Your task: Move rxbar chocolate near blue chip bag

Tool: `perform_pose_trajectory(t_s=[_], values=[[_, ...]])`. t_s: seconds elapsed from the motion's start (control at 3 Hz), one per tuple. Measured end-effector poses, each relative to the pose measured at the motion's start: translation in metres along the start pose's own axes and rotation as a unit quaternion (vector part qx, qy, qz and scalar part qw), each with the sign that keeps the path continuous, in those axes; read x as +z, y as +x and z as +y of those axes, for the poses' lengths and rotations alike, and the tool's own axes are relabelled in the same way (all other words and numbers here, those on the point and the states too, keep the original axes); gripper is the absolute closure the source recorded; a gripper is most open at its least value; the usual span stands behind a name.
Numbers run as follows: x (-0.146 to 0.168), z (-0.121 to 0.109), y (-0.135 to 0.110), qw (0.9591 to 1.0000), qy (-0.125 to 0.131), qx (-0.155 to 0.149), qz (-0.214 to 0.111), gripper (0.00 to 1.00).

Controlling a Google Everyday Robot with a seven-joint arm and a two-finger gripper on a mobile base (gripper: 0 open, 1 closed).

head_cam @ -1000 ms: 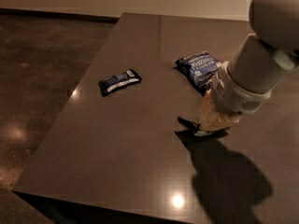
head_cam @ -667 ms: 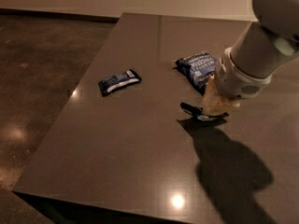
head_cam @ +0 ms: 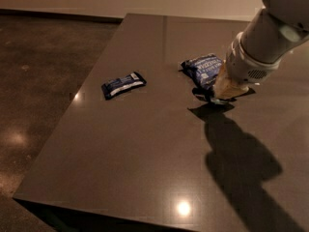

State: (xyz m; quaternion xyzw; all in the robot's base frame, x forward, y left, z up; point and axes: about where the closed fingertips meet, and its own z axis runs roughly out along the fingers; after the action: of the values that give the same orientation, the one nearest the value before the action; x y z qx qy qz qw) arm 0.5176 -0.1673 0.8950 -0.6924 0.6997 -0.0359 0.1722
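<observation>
The blue chip bag (head_cam: pixel 204 68) lies crinkled on the dark table (head_cam: pixel 145 158), right of centre. My gripper (head_cam: pixel 217 98) comes down from the upper right and sits just at the bag's near right edge, low over the table. It is shut on the rxbar chocolate (head_cam: pixel 199 94), a small black wrapper. Only the wrapper's dark end shows, sticking out to the left below the gripper and right next to the chip bag. The rest of it is hidden by the gripper.
A small dark-blue bar wrapper with a white stripe (head_cam: pixel 123 84) lies left of centre on the table. The table's left edge (head_cam: pixel 72 115) and near edge drop off to a dark polished floor. My arm's shadow falls across the table's right front.
My gripper has moved away from the camera toward the blue chip bag, carrying the black wrapper with it. The chip bag and the striped bar have not moved.
</observation>
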Motion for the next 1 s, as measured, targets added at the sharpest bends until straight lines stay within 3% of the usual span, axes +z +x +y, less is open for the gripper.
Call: perform_pose_trajectory(t_s=[0.33,1.0], values=[[0.0048,-0.0085,0.0158,0.9997,0.016,0.011,0.016,0.69],[0.0082,-0.0057,0.0187,0.9996,0.017,0.01,0.02,0.22]])
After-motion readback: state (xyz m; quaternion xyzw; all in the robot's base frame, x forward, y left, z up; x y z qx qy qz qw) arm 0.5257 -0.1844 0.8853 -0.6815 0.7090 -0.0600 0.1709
